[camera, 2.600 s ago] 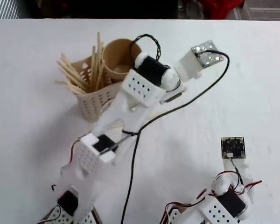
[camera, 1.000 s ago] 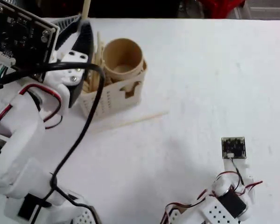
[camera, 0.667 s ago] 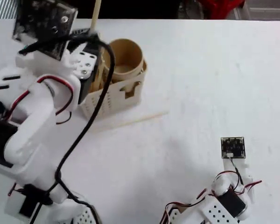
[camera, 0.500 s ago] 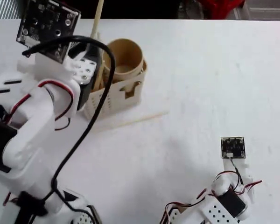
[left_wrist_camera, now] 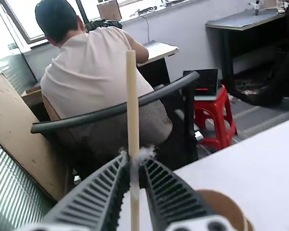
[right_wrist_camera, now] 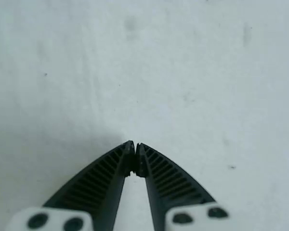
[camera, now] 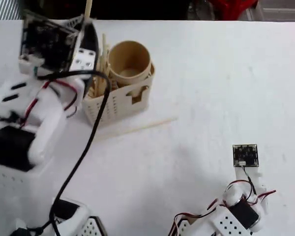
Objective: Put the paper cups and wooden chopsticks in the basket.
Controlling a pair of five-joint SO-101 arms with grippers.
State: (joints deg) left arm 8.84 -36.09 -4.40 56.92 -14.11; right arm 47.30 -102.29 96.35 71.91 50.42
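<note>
Left wrist view — left pincer [left_wrist_camera: 133,162] grips chopstick [left_wrist_camera: 130,96] | right pincer [right_wrist_camera: 133,147] closed, empty | high view — stray chopstick [camera: 137,127]

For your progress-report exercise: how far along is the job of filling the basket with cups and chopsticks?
Done: a paper cup and a bundle of chopsticks stand in the basket. In hand: the left hand grips one upright chopstick near the basket. Left: a loose chopstick lies on the table beside it. The right hand is shut, empty.

Red stool [left_wrist_camera: 216,109] beside a black chair [left_wrist_camera: 111,110], grey wall [left_wrist_camera: 183,29], windows [left_wrist_camera: 20,14] behind.
</note>
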